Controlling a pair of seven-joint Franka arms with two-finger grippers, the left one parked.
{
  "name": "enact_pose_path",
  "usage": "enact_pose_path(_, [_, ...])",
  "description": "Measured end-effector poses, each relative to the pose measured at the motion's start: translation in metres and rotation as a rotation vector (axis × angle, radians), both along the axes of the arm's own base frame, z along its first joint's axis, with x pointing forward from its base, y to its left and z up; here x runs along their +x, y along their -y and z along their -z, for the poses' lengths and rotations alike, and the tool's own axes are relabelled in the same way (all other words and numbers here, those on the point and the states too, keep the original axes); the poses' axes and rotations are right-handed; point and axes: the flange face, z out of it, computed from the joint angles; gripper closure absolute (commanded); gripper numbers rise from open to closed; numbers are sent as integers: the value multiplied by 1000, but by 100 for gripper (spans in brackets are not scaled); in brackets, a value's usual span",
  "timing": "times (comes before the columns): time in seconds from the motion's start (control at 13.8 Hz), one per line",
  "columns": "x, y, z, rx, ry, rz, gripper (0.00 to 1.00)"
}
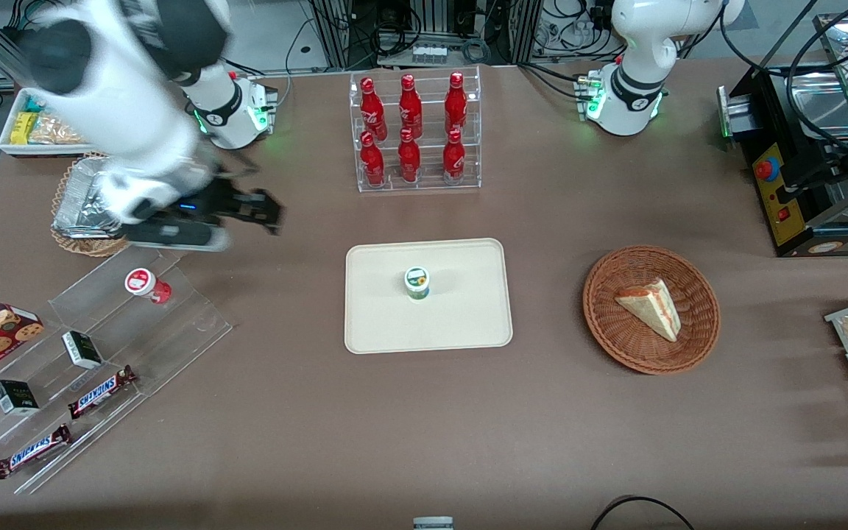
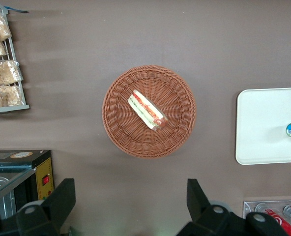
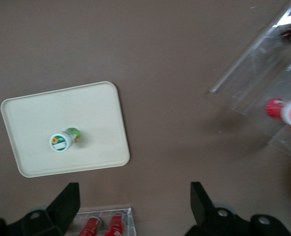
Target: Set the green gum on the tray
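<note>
Green gum upright on tray; gripper above table, jaws apart.

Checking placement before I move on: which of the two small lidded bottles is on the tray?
The green gum, upright mid-tray. The red bottle sits on the clear stepped stand, below the open, empty hand.

I counted one green gum on one tray, one red bottle, six cola bottles, two Snickers bars, one sandwich in one basket, and my two grippers, fingers spread.
</note>
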Motion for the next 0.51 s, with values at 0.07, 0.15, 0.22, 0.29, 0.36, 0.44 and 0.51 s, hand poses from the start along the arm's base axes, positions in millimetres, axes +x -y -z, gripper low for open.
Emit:
enact_pose_path(0.07, [0,29,-8,2,-9,2,0])
enact_pose_path(0.15, [0,56,-15,5,-10,-1,0])
enact_pose_path(0.22, [2,81,-19,7,-9,-10,0])
enact_pose_path(0.29, [4,105,-21,9,-8,-13,0])
enact_pose_path(0.36, [6,129,-21,10,-11,2,0])
enact_pose_path(0.44, [7,150,-20,10,-20,24,0])
enact_pose_path(0.51, [6,168,-20,10,-30,39,0])
